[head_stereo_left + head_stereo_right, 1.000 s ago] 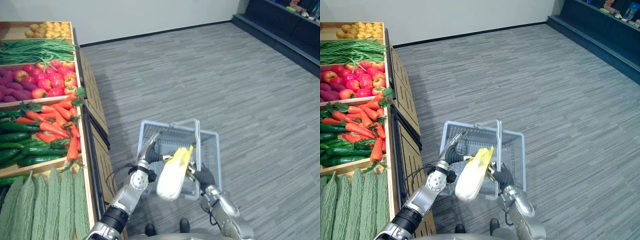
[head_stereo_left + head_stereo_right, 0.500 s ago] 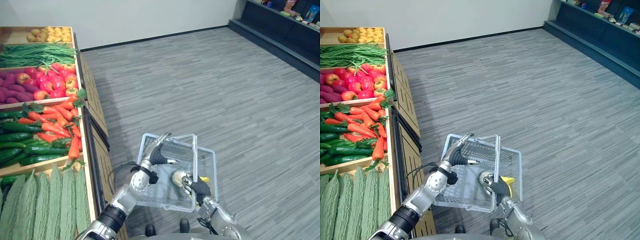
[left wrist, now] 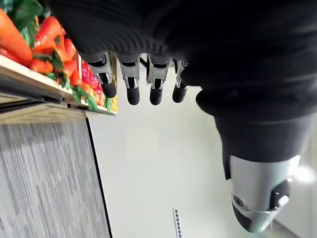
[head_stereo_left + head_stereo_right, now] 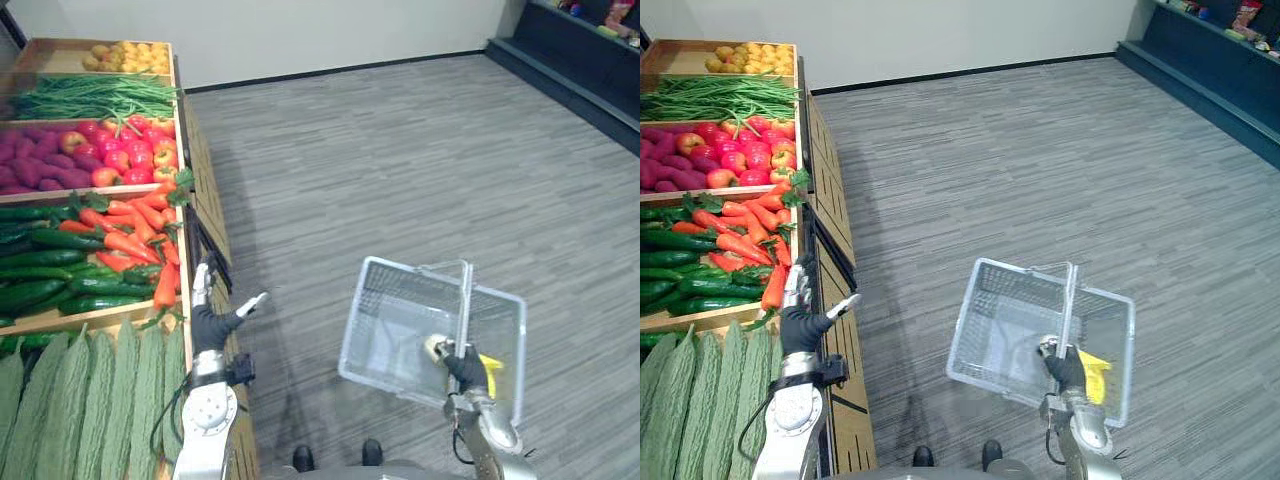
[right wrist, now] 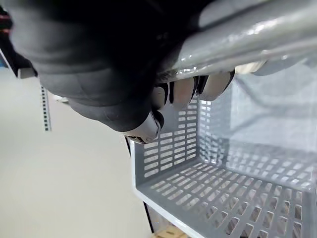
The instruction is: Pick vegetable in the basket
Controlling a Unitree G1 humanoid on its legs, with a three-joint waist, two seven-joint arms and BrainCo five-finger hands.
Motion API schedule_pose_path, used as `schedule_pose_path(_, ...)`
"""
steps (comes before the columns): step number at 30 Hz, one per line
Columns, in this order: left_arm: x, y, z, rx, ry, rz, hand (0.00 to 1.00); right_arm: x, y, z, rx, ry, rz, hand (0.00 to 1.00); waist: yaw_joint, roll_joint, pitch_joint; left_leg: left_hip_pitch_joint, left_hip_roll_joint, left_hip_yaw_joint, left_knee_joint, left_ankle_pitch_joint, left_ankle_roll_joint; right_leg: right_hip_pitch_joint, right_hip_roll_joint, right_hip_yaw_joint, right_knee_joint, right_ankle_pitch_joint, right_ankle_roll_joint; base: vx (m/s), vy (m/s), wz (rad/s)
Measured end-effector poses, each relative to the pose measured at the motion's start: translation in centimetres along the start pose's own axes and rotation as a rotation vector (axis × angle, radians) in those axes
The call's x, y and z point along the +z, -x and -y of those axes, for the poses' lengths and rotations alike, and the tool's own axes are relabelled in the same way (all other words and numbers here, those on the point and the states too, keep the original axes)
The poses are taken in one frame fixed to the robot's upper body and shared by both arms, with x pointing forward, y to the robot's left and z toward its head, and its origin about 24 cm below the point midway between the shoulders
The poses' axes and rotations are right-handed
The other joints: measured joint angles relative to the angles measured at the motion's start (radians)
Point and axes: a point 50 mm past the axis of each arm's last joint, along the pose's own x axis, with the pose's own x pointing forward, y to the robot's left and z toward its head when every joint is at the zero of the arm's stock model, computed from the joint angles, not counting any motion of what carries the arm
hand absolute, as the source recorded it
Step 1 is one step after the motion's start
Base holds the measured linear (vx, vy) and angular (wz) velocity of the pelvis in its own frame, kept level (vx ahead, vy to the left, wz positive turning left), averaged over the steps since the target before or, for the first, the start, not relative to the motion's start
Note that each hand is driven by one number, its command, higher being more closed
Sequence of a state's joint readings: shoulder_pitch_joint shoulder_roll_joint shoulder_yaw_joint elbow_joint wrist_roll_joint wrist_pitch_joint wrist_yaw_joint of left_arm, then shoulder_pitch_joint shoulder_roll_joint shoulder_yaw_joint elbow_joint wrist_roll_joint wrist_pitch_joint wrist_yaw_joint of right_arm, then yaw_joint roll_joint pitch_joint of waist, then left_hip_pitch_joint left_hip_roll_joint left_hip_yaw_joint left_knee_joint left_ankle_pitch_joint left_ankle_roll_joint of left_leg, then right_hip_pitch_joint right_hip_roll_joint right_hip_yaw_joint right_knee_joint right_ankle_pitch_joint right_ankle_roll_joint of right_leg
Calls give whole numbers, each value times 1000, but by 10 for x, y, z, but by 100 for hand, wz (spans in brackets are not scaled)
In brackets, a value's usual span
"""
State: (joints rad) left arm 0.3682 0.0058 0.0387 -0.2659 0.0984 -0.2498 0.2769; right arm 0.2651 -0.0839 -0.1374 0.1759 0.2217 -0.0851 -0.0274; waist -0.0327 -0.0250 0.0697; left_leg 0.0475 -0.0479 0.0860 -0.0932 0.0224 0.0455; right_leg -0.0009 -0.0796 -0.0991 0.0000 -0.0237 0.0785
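Left eye view: my two hands are well apart, one by the produce stand [image 4: 207, 190], the other at the basket [image 4: 400, 268] over the grey floor [image 4: 400, 140].
Left hand [image 4: 210, 325]: raised just beside the stand's edge, near the carrots [image 4: 130, 235]; fingers straight and spread, thumb out, nothing in it.
Left wrist view: my fingers [image 3: 132, 87] stand in a relaxed row with carrots past them.
Right hand [image 4: 466, 370]: wrapped tight round the basket's silver handle [image 4: 465, 300].
Right wrist view: my fingers [image 5: 183, 91] curl under the handle bar, the basket's perforated grey sides beyond them.
Vegetable [image 4: 489, 367]: pale yellow and leafy, inside the basket, just beside my right hand and partly hidden by it.
Stand: crates of bitter gourds [image 4: 90, 400], cucumbers [image 4: 50, 275], carrots, apples [image 4: 120, 165], green beans [image 4: 90, 95].
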Motion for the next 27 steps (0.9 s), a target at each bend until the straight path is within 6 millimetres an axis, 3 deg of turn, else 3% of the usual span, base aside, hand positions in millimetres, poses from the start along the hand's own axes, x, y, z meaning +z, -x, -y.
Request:
schedule_pose_path(1,0,0,-1,14,14,-1,0,1,0,4,-24,11,4,100,-2,-1,2,-13,-3,-6,23,-8,6,-14,-8,-14,35,-20,2,54,14,38)
schedule_pose_path(3,2,0,-2,32,34,0,0,2,0,9,-71,37,9,100,-6,-11,21,-63,-4,-10,173,-97,7,-37,-39,-72,165,-78,29,55,17,56)
schedule_pose_path(4,2,0,-3,38,39,-1,0,4,-2,12,-84,42,14,100,-5,-6,31,-76,4,-19,214,-127,10,-55,-41,-95,226,-83,25,-5,11,32)
schedule_pose_path(5,0,1,-6,60,39,-11,0,8,-6,11,-80,62,28,100,1,17,48,-90,25,-38,275,-169,29,-107,-43,-118,379,-80,20,10,22,34)
schedule_pose_path(6,1,0,-7,74,39,-7,0,10,-8,8,-74,75,37,100,-9,47,63,-82,43,-72,308,-196,55,-165,-45,-115,509,-105,-22,6,27,37)
schedule_pose_path(8,3,-4,-6,73,43,9,0,14,-11,8,-77,83,52,100,-7,50,66,-81,51,-97,314,-208,59,-205,-45,-96,516,-148,-34,170,-30,38)
schedule_pose_path(11,8,-16,2,64,66,49,0,27,-20,1,-67,79,100,100,-12,64,84,-106,73,-163,367,-250,46,-274,-23,4,376,-129,-20,182,-95,43)
schedule_pose_path(13,15,-24,10,53,86,89,0,30,-21,-1,-63,83,110,100,-16,75,93,-106,76,-212,423,-309,13,-278,-23,80,269,-95,26,286,-209,71)
schedule_pose_path(16,11,-17,7,50,69,76,0,21,-16,-8,-21,100,78,100,-24,81,92,-77,118,-251,567,-394,-22,-222,6,65,294,-83,5,411,-366,88)
schedule_pose_path(17,10,-15,9,47,80,69,0,21,-15,-9,-16,104,78,100,-31,105,85,-131,131,-247,683,-382,-19,-208,22,42,304,-74,-9,479,-356,89)
schedule_pose_path(18,6,-9,13,56,115,31,0,21,-16,-8,-10,116,77,100,-21,128,89,-216,192,-198,886,-307,-20,-159,55,3,293,-80,-41,490,-344,52)
schedule_pose_path(19,2,-5,15,63,132,2,0,21,-16,-12,7,122,74,100,10,132,95,-265,255,-124,1025,-243,-23,-89,88,-6,254,-87,-67,517,-351,27)
schedule_pose_path(20,1,-5,15,57,131,-2,0,21,-15,-13,12,122,74,100,20,133,94,-281,272,-96,1066,-244,-25,-53,98,-10,227,-88,-77,551,-310,21)
schedule_pose_path(22,3,-6,19,28,148,5,0,34,-15,-18,22,115,129,100,28,123,99,-331,250,-35,1109,-265,-37,51,98,-26,143,-96,-96,495,-240,38)
schedule_pose_path(23,4,-8,20,25,155,11,0,43,-17,-19,24,112,169,100,26,122,100,-357,212,-16,1071,-290,-52,89,96,-31,114,-102,-106,434,-163,33)
schedule_pose_path(25,6,-11,21,23,161,26,0,54,-20,-21,29,107,209,100,27,116,105,-372,165,16,964,-311,-54,135,95,-32,92,-116,-127,379,-94,26)
schedule_pose_path(27,12,-18,26,11,173,60,0,64,-26,-18,2,88,246,100,35,106,112,-402,125,127,751,-298,-62,198,98,-53,78,-128,-135,445,-56,30)
